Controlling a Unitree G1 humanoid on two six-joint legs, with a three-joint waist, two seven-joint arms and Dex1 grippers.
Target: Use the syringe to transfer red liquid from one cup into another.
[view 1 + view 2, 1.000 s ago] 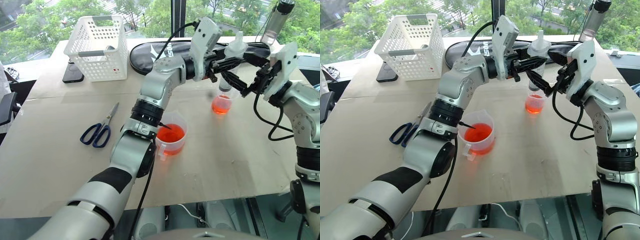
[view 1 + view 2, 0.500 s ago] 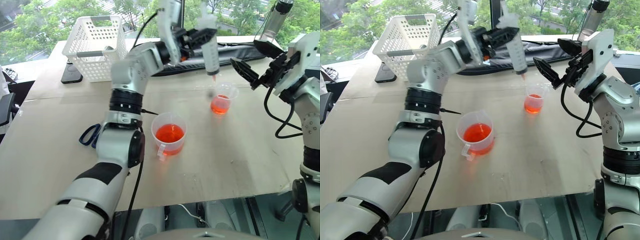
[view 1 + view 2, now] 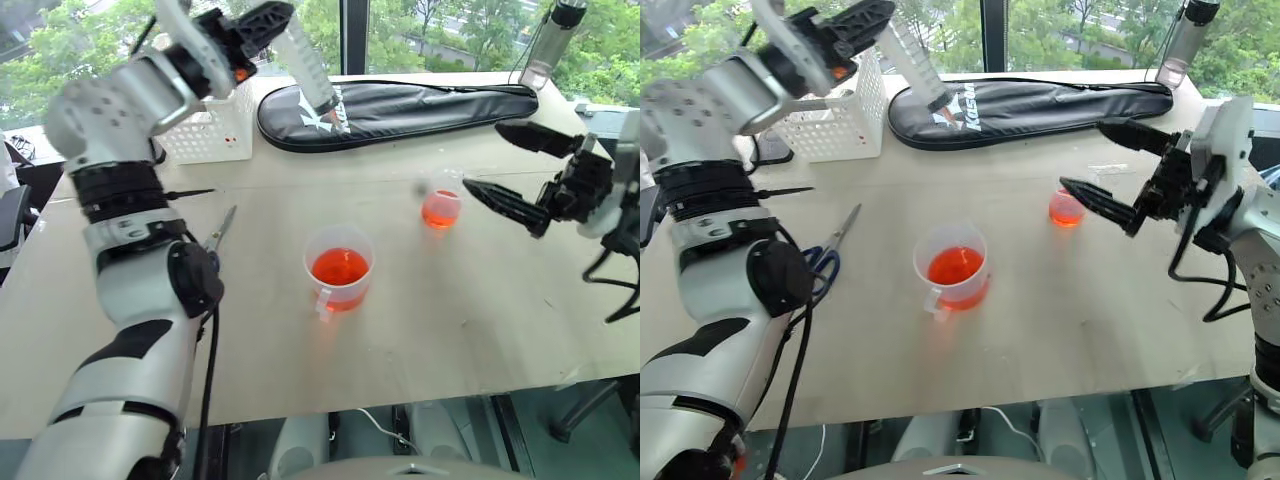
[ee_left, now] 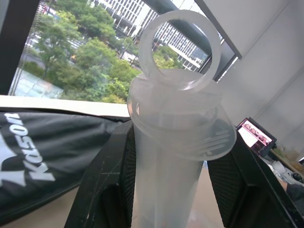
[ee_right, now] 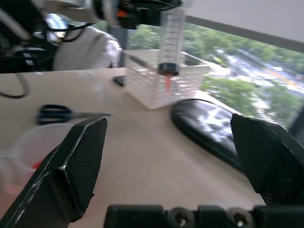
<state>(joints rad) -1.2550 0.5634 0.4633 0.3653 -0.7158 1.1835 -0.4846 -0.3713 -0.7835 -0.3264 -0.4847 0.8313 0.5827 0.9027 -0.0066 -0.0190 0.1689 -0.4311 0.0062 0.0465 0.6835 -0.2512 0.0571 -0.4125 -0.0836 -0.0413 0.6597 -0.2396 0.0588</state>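
Upper left: left gripper (image 3: pixel 262 22) pinching syringe (image 3: pixel 305 62). Right edge: right gripper (image 3: pixel 510 170) spread wide beside smaller cup (image 3: pixel 441 207).

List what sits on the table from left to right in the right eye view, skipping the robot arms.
white basket → scissors → handled cup of red liquid → black bag → small cup

white lattice basket (image 3: pixel 835 125) stands at the table's (image 3: pixel 420 330) far left; black zipped case (image 3: pixel 400 103) lies beside it; blue-handled scissors (image 3: pixel 828 255) lie nearer, left side.
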